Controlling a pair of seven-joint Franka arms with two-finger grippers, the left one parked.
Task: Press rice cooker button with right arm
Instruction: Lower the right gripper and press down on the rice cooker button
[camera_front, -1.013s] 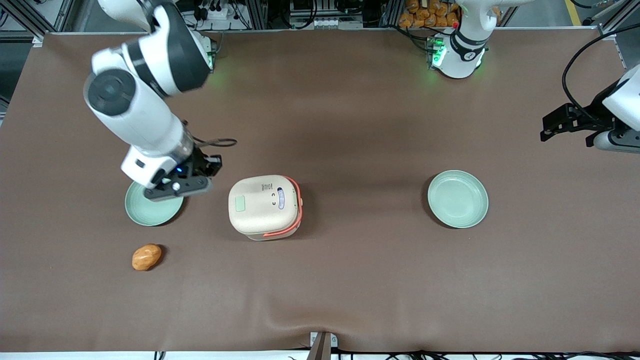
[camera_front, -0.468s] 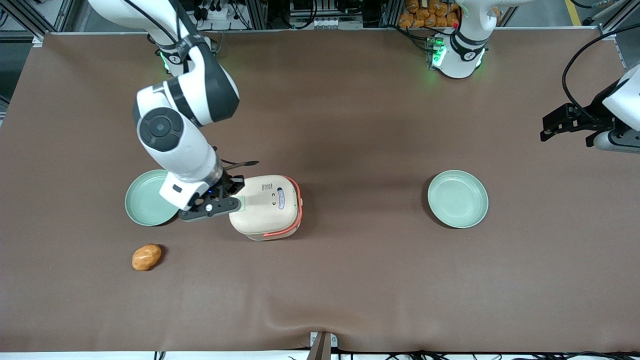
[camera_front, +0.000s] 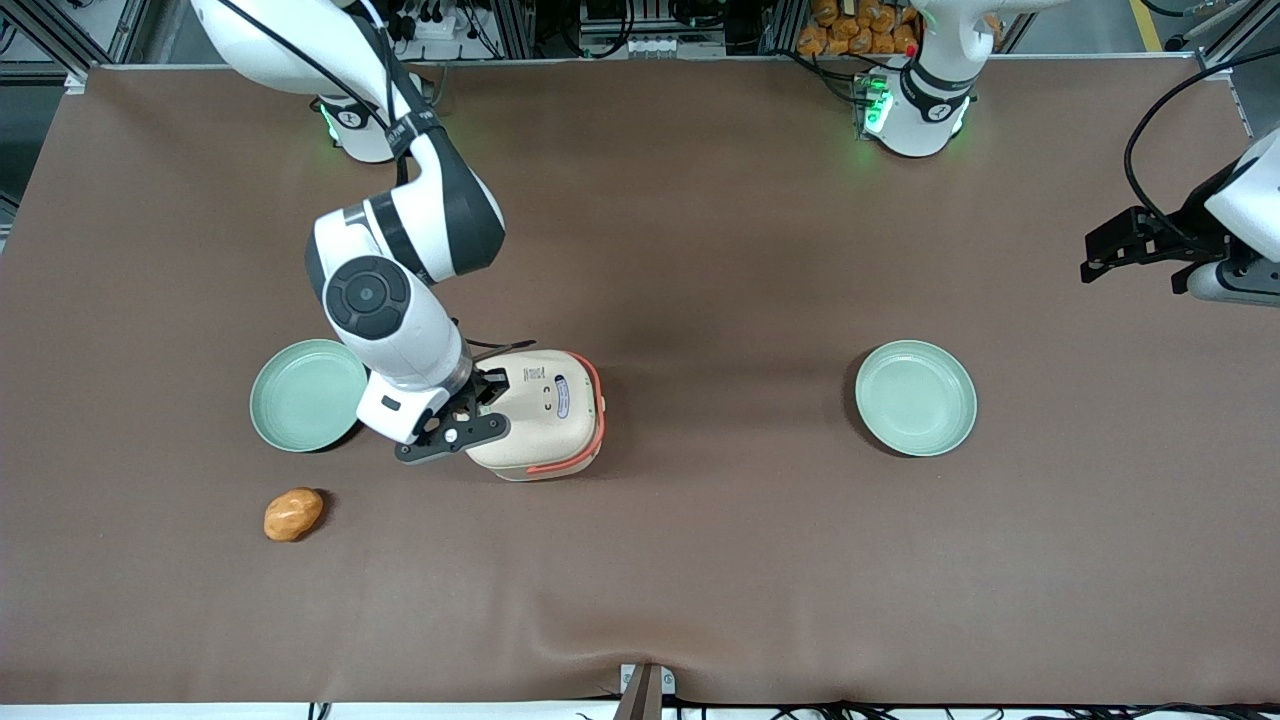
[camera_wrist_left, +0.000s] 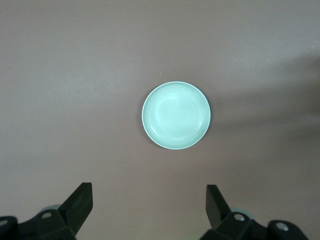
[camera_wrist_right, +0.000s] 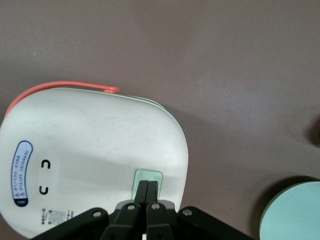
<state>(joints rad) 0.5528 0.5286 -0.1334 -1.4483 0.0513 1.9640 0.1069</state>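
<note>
The rice cooker (camera_front: 545, 410) is cream with a coral-orange handle band and stands near the table's middle with its lid down. Its pale green button (camera_wrist_right: 149, 176) sits on the lid near the edge that faces the working arm's end. The right arm (camera_front: 400, 270) reaches over that edge. My gripper (camera_wrist_right: 148, 186) is shut, fingers pressed together, with the tips right over the green button; whether they touch it is unclear. In the front view the gripper (camera_front: 478, 398) covers the button.
A pale green plate (camera_front: 303, 394) lies beside the cooker toward the working arm's end, also showing in the right wrist view (camera_wrist_right: 295, 212). An orange-brown lump (camera_front: 293, 514) lies nearer the front camera. A second pale green plate (camera_front: 916, 397) lies toward the parked arm's end.
The right arm has swung from above the plate over to the cooker, and the gripper now sits over the lid's green button, which it hides in the front view.
</note>
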